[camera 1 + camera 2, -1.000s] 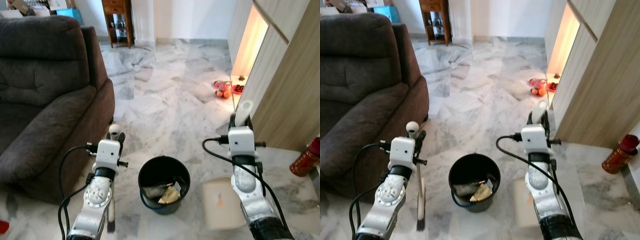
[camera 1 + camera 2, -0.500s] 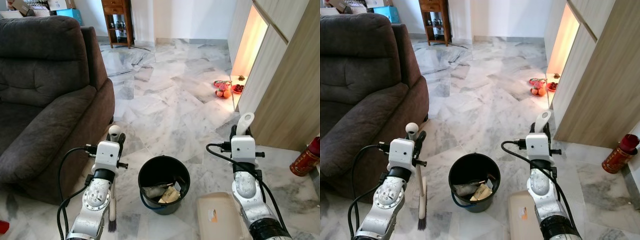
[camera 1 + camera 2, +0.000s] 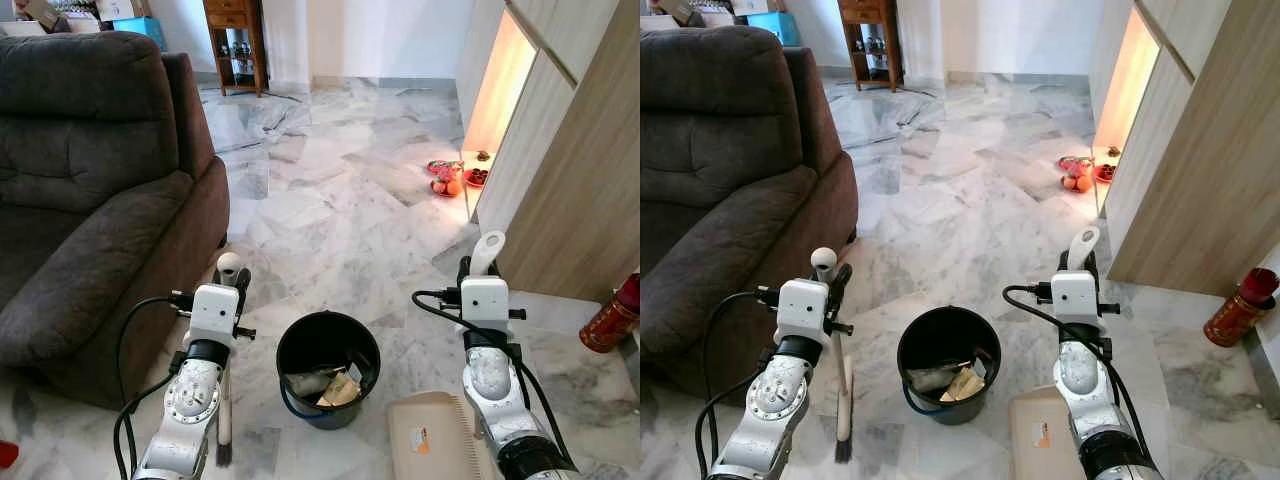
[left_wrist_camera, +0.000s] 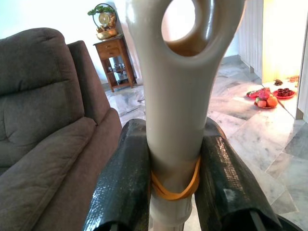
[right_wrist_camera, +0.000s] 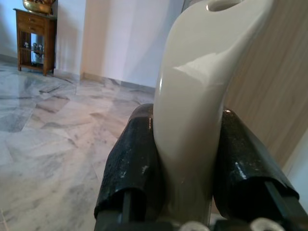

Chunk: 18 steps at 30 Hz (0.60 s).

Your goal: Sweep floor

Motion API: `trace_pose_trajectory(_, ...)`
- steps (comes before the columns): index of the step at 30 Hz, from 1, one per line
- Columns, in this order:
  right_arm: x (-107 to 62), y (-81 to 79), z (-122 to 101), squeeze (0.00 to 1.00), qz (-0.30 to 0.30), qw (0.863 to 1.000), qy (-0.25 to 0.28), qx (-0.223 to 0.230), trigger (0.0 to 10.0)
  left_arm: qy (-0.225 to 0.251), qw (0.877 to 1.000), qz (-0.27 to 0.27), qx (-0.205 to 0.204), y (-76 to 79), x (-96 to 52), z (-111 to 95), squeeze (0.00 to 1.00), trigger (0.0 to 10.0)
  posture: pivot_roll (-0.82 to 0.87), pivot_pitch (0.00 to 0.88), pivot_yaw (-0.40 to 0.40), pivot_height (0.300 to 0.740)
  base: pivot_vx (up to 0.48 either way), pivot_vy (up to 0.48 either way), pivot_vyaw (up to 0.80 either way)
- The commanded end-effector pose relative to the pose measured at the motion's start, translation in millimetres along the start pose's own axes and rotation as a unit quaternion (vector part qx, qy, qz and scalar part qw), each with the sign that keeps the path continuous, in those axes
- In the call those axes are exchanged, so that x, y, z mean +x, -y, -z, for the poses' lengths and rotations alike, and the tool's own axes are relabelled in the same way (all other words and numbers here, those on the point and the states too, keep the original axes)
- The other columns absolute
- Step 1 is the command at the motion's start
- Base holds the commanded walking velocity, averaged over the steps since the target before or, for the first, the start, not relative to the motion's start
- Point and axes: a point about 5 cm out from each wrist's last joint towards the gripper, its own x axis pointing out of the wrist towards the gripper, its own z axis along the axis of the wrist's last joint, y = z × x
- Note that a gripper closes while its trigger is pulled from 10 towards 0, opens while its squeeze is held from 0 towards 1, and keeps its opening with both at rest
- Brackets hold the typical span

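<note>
From my head, my right gripper [image 3: 480, 268] has tipped the dustpan [image 3: 432, 440] flat beside the bin [image 3: 328, 368], so emptying looks done; my left wrist shows my left gripper [image 4: 174, 159] clamped on the brush [image 4: 180, 96]; my right wrist shows fingers [image 5: 130, 163] squeezing the dustpan's handle.

Grey-veined marble floor [image 3: 330, 200]; dark brown fabric sofa [image 3: 90, 190] at nine o'clock, wooden side table [image 3: 236, 40] at twelve, lit beige cabinet [image 3: 560, 150] at two.
</note>
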Motion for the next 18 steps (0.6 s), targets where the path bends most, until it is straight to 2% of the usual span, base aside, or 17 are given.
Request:
trace_pose_trajectory(1, 7.9, 0.4, -11.4, 0.00, 0.000, 0.999, 0.031, 0.008, 10.0, 0.030, 1.000, -0.001, 0.002, -2.6, 0.9, -10.8, 0.00, 10.0, 0.13, 0.000, 0.038, 0.740, 0.000, 0.000, 0.00)
trace_pose_trajectory(6, 7.9, 0.1, -10.8, 0.00, -0.002, 0.999, 0.031, 0.008, 10.0, 0.032, 0.999, 0.001, 0.000, -2.2, 0.9, -11.2, 0.00, 10.0, 0.13, 0.000, 0.039, 0.740, 0.000, 0.000, 0.00)
trace_pose_trajectory(18, 7.8, -3.2, -11.3, 0.00, -0.007, 0.999, 0.034, 0.008, 10.0, 0.034, 0.999, 0.007, -0.002, -0.6, 2.0, -10.7, 0.00, 10.0, 0.13, 0.000, 0.047, 0.740, -0.242, 0.000, 0.00)
